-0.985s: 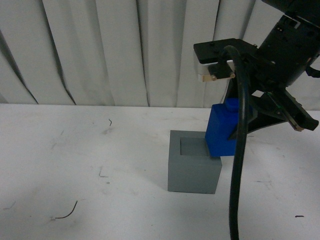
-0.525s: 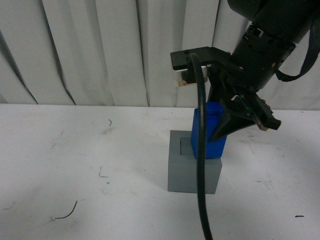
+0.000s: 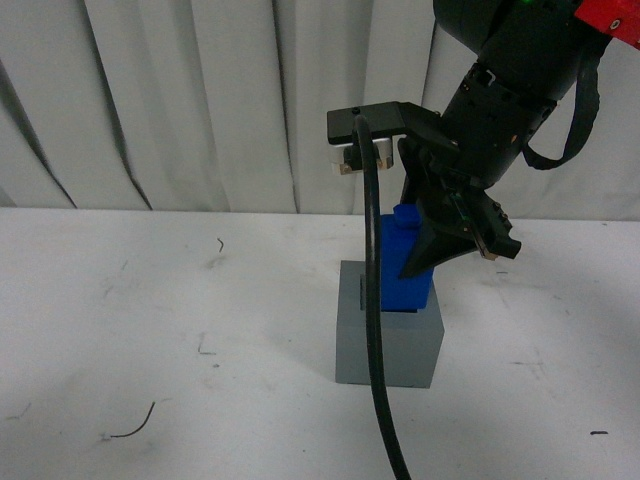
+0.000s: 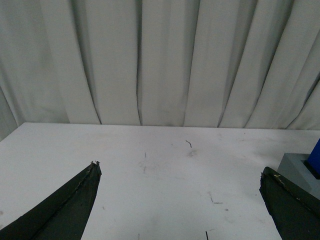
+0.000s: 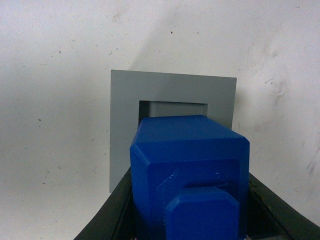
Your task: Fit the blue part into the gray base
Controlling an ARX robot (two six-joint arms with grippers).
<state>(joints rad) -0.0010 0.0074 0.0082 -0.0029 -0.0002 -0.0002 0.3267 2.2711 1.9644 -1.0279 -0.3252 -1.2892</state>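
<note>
The gray base (image 3: pixel 388 345) stands on the white table, right of centre. My right gripper (image 3: pixel 455 245) is shut on the blue part (image 3: pixel 405 265) and holds it upright, knob up, over the base's top. The block's lower end sits at the recess; a sliver of recess (image 3: pixel 360 290) shows to its left. I cannot tell whether it has entered. In the right wrist view the blue part (image 5: pixel 190 165) covers most of the gray base's (image 5: pixel 125 125) recess, between the right gripper's (image 5: pixel 192 210) dark fingers. My left gripper (image 4: pixel 177 200) is open over bare table, with the base (image 4: pixel 297 172) beside one finger.
A black cable (image 3: pixel 375 330) hangs from the right arm in front of the base. A white pleated curtain (image 3: pixel 200 100) closes off the back of the table. A small dark wire scrap (image 3: pixel 130 430) lies near the front left.
My right gripper has carried the blue part leftward, from over the base's right edge to over its recess. The base has stayed put.
</note>
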